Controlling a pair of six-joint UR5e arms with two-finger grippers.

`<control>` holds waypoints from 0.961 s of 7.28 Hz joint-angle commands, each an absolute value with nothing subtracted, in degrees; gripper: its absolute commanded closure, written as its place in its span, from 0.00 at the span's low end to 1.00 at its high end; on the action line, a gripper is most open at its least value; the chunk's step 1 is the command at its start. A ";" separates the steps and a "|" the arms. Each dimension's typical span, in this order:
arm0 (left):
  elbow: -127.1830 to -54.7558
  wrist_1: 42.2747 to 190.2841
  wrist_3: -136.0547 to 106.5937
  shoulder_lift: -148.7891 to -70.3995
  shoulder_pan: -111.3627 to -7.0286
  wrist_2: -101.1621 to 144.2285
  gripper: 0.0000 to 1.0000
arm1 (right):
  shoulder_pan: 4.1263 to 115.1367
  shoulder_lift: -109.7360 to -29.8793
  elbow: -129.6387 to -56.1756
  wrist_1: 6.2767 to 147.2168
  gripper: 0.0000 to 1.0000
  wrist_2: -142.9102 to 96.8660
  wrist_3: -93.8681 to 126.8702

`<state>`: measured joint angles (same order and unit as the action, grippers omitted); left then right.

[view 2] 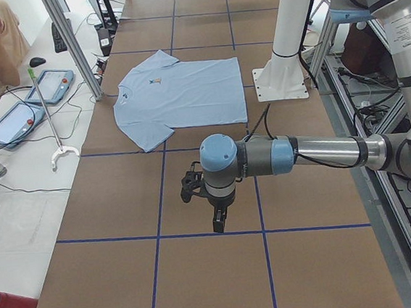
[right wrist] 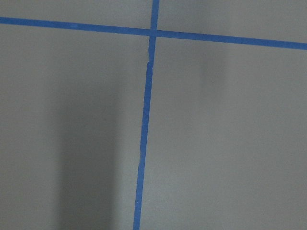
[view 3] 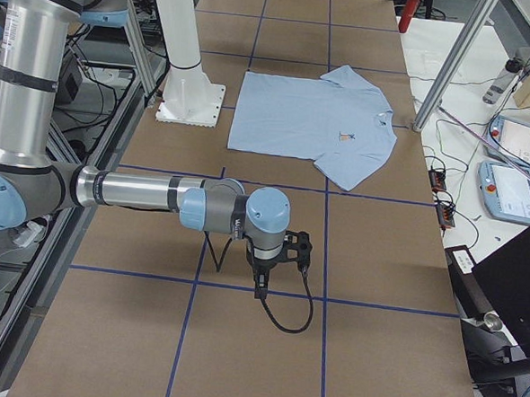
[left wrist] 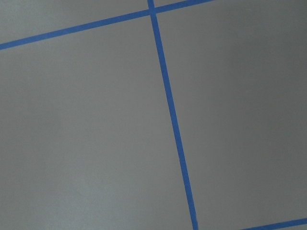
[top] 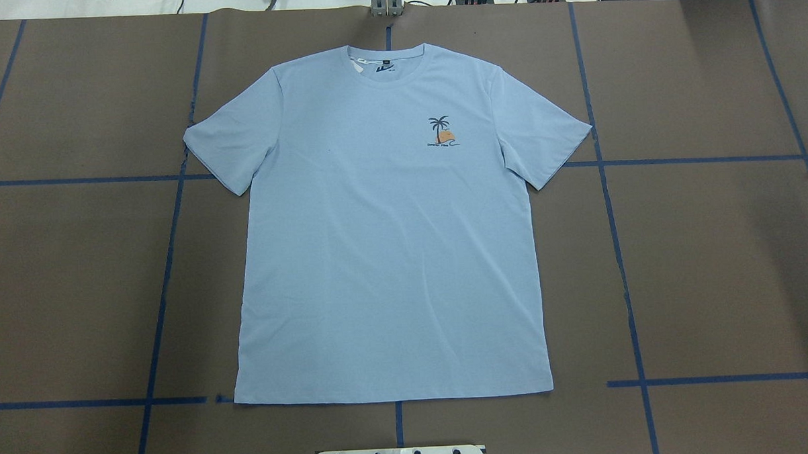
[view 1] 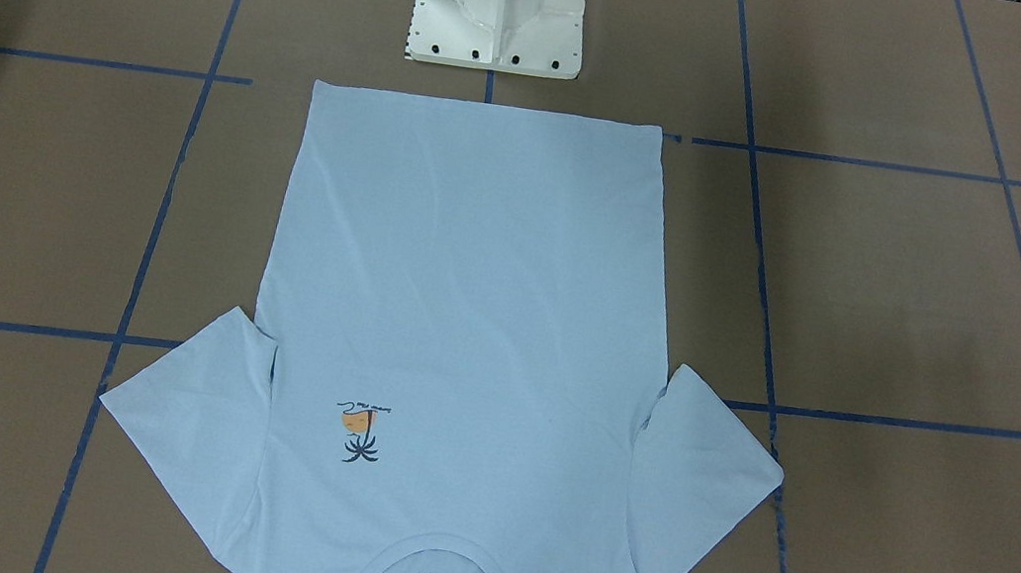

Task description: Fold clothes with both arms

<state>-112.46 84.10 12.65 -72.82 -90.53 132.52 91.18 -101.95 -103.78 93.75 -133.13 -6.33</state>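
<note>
The T-shirt (top: 384,241) lies spread flat and face up in the middle of the brown table (top: 714,256). Its hem is just in front of the white pedestal (view 1: 500,5) and its collar points away from the robot. This looks like a starting layout, with both sleeves fanned out so each arm can reach an edge on its own side. No fold has been made yet. The left arm (view 2: 322,154) and the right arm (view 3: 130,190) reach out raised over the table on opposite sides, well apart from the shirt, probably parked there to keep the cloth in open view. The left gripper (view 2: 218,222) and the right gripper (view 3: 260,284) point down over bare table. They show only in the side views, so I cannot tell how wide their fingers stand; neither holds anything that I can see. Both wrist cameras see only brown surface crossed by blue tape lines (left wrist: 170,115). The shirt is light blue and short-sleeved, smooth apart from faint creases. It has a small orange-and-navy palm print (top: 442,131) on the chest and a dark label (top: 386,63) inside the neck.
</note>
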 commanded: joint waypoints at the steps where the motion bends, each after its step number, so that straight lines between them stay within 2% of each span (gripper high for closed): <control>1: -112.59 84.20 12.66 -73.21 -90.44 132.63 0.00 | 90.97 -101.95 -103.89 93.87 0.00 -133.15 -6.33; 3: -112.41 84.11 12.40 -74.78 -90.44 132.37 0.00 | 89.92 -101.69 -104.06 93.69 0.00 -133.42 -5.89; 5: -111.63 84.46 12.13 -80.04 -90.44 132.36 0.00 | 86.32 -96.97 -106.00 89.60 0.00 -133.95 -5.36; 7: -109.61 88.73 12.13 -85.75 -90.35 132.54 0.00 | 85.08 -93.08 -103.19 86.05 0.00 -135.07 -5.27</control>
<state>-111.03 85.78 12.15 -81.92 -90.38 132.48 85.98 -95.25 -104.48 87.93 -134.11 -5.36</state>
